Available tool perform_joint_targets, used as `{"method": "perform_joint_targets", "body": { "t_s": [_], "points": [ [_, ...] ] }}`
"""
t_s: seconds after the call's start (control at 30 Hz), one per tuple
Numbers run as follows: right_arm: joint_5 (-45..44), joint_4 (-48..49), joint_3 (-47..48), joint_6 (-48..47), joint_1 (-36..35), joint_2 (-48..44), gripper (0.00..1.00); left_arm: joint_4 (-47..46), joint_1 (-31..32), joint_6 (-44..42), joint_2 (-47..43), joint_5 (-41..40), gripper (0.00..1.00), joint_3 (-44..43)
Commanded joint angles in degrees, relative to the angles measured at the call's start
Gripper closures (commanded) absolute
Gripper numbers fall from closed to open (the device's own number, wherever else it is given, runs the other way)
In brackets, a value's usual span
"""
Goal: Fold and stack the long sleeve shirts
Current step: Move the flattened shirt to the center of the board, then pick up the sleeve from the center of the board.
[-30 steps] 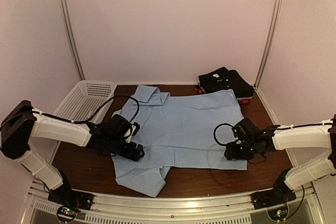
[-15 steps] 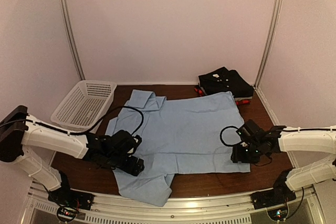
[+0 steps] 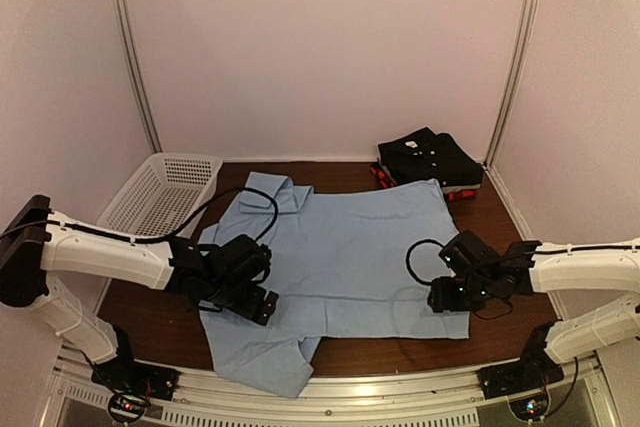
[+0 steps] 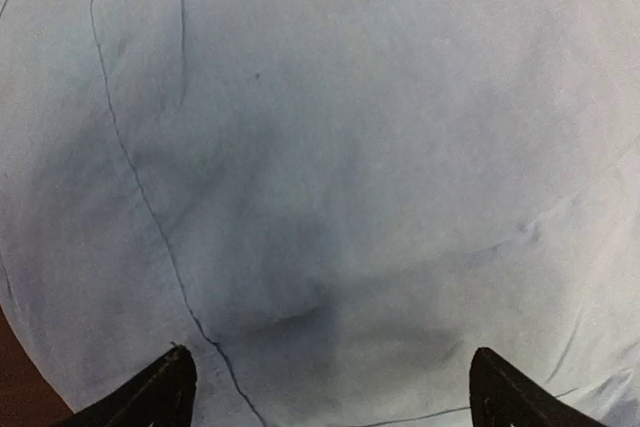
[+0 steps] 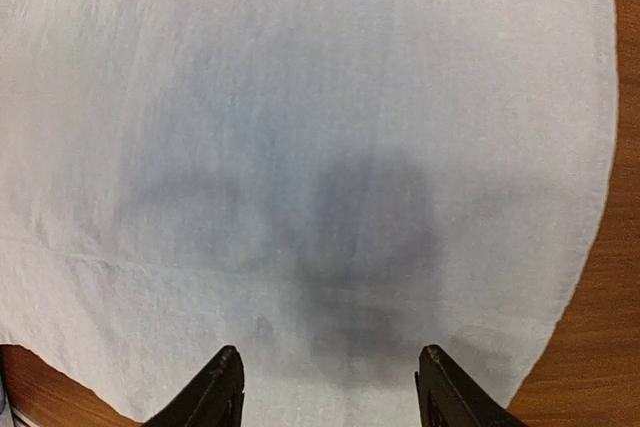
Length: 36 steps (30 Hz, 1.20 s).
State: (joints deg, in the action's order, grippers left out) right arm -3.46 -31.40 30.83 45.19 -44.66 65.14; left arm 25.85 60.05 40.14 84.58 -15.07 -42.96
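Observation:
A light blue long sleeve shirt (image 3: 350, 242) lies spread flat across the middle of the table, one sleeve folded at the back left and one sleeve hanging toward the near edge. My left gripper (image 3: 262, 305) hovers low over its left side. In the left wrist view that gripper (image 4: 330, 399) is open, with only blue cloth (image 4: 330, 147) under it. My right gripper (image 3: 440, 297) sits over the shirt's near right corner. Seen from its wrist, the right gripper (image 5: 330, 372) is open above the cloth (image 5: 300, 127), holding nothing. A folded stack, with a black shirt (image 3: 430, 155) above a red-plaid shirt (image 3: 462, 193), rests at the back right.
A white mesh basket (image 3: 160, 192) stands at the back left by the wall. Bare brown table (image 5: 612, 347) shows just right of the shirt's hem. Walls close in on three sides, and the arm bases line the near edge.
The shirt has slid a little toward the near edge. The left jaws have opened wider. The right gripper went right, then came back left over the hem.

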Motion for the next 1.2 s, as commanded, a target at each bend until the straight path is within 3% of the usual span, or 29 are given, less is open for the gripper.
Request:
{"method": "perform_joint_targets", "body": {
  "t_s": [0.0, 0.1, 0.3, 0.57, 0.7, 0.87, 1.07, 1.1, 1.17],
  "points": [
    [2.04, 7.22, 0.03, -0.8, -2.58, 4.95, 0.4, -2.74, 0.07, -5.39, -2.67, 1.48, 0.02, -4.77],
    [2.19, 8.77, -1.68, -0.82, -2.7, 7.28, 0.4, -4.45, 1.67, -8.44, -4.82, 7.43, 0.03, -4.66],
    [2.87, 9.93, -1.93, -1.21, -2.7, 8.68, 0.4, -4.33, 12.31, -10.2, -7.86, 17.9, 0.05, -3.27],
    [3.34, 10.28, -1.19, -2.27, -2.71, 10.36, 0.4, -0.84, 22.71, -7.63, -6.6, 15.97, 0.06, -2.49],
    [3.37, 9.61, -0.59, -2.66, -2.71, 10.51, 0.4, 4.59, 23.17, -7.56, -0.38, 7.81, 0.15, -5.48],
    [3.14, 7.94, -0.52, -2.48, -2.69, 8.48, 0.4, 7.54, 23.16, -7.55, 2.78, 1.88, 0.3, -8.22],
    [2.75, 6.85, -0.62, -2.14, -2.71, 6.93, 0.4, 7.24, 23.07, -10.86, 3.44, 2.15, 0.6, -9.95],
    [2.64, 6.69, -0.6, -2.12, -2.69, 6.62, 0.4, 7.35, 23.0, -11.6, 3.3, 2.41, 0.67, -10.41],
    [2.47, 6.22, -0.51, -2.1, -2.71, 5.75, 0.4, 7.5, 22.21, -12.93, 2.67, 3.51, 0.91, -11.34]
  ]
}}
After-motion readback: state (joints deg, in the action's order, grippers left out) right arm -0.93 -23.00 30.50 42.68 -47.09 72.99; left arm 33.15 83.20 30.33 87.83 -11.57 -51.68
